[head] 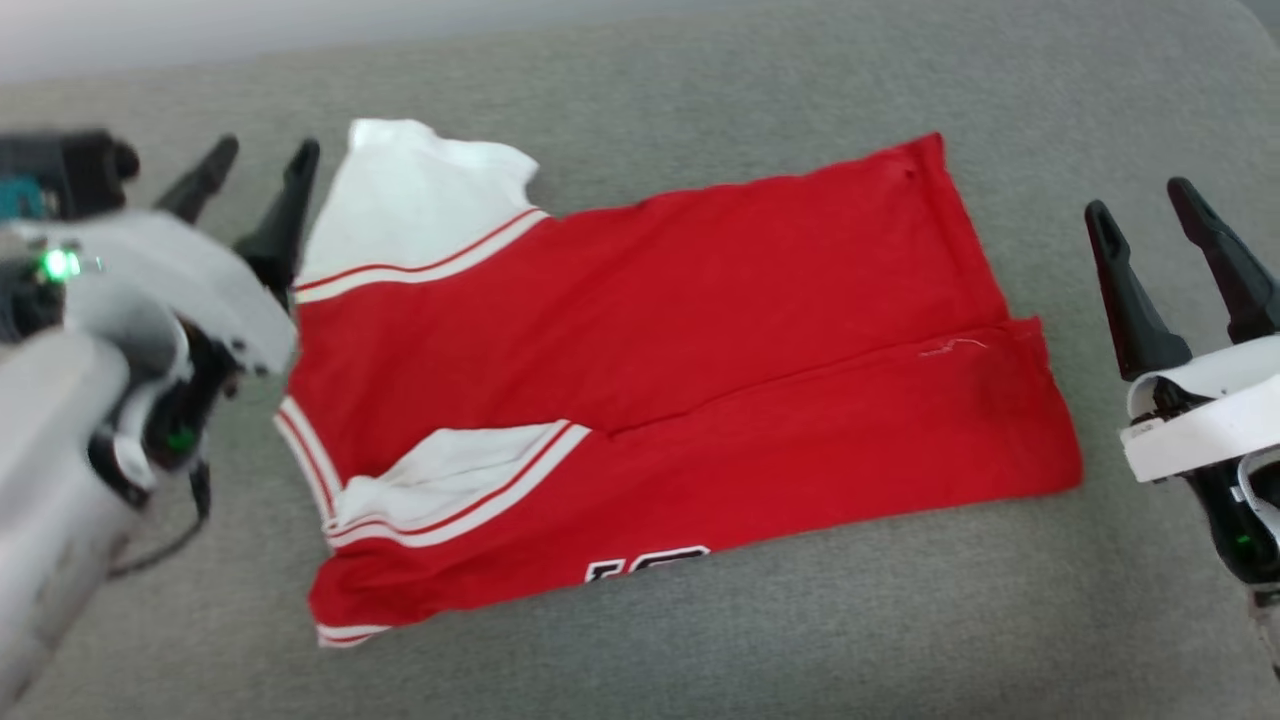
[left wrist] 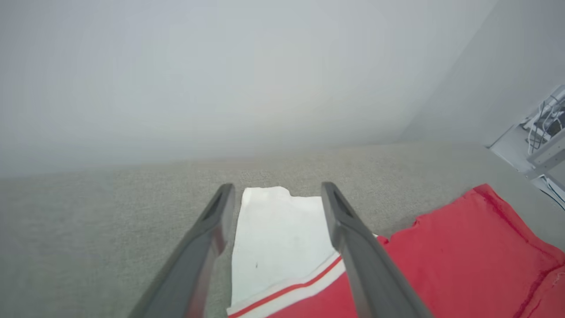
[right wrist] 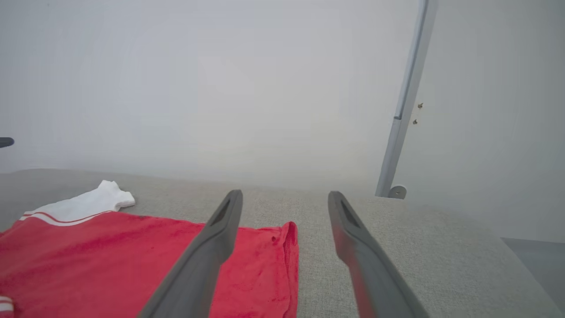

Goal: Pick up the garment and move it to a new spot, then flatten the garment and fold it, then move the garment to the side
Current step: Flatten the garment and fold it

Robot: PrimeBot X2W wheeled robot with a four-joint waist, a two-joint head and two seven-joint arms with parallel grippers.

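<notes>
The garment is a red jersey with white sleeve panels and striped trim. It lies folded lengthwise on the grey cushion, with part of its black lettering showing at the near edge. My left gripper stands open just left of the white sleeve, holding nothing. In the left wrist view its fingers rise on either side of that sleeve, above it. My right gripper is open to the right of the jersey's red hem, clear of the cloth.
The grey cushion stretches around the jersey on all sides. A pale wall rises behind it. A grey metal post stands at the back right, and a rack with cables shows at the far right of the left wrist view.
</notes>
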